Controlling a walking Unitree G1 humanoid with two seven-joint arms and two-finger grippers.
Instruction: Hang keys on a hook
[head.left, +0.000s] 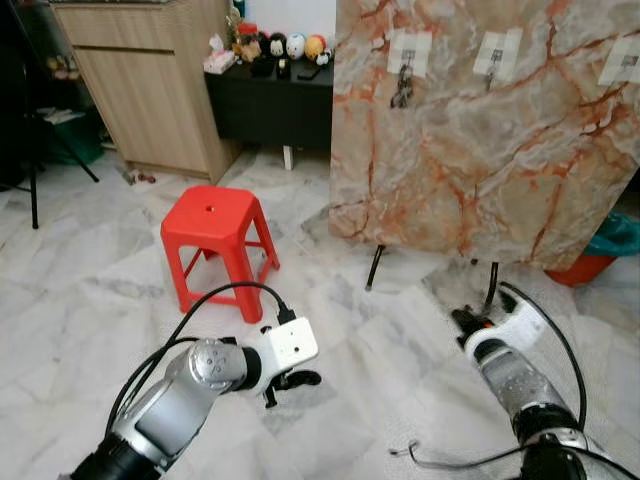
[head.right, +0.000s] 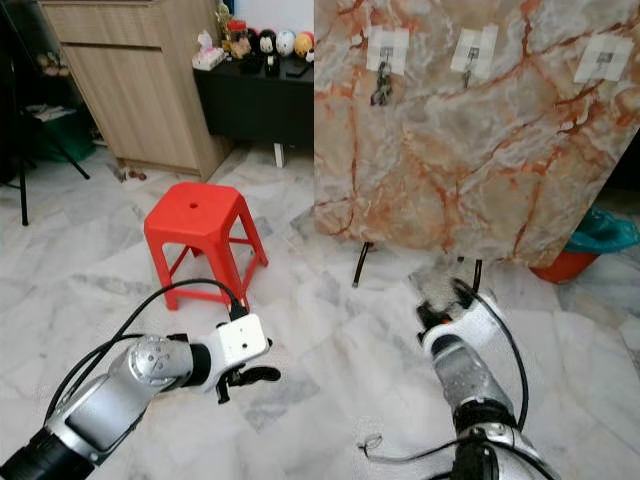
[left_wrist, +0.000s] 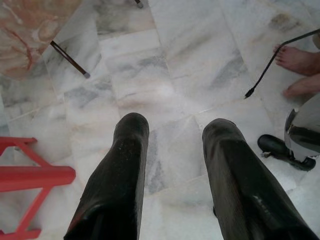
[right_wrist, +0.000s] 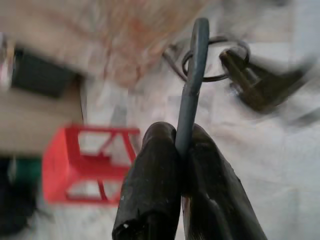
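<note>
My right gripper (right_wrist: 182, 137) is shut on a grey-blue clip (right_wrist: 192, 85) that carries a key ring (right_wrist: 215, 62) and dark keys (right_wrist: 255, 85). In the eye views this gripper (head.left: 465, 320) is low over the floor, in front of the stand legs of a marble-patterned board (head.left: 480, 150). High on the board are three white hook pads: the left hook (head.left: 402, 88) holds a dark bunch of keys, the middle hook (head.left: 495, 62) holds a small key and the right hook (head.left: 622, 62) looks bare. My left gripper (head.left: 295, 382) hangs open over the floor tiles, its fingers (left_wrist: 130, 150) apart with nothing between them.
A red plastic stool (head.left: 215, 235) stands left of the board. Behind it are a wooden cabinet (head.left: 150, 80) and a black sideboard (head.left: 270, 110) with figurines. An orange basin (head.left: 590, 268) sits at the board's right foot. A person's bare feet (left_wrist: 300, 60) are on the tiles nearby.
</note>
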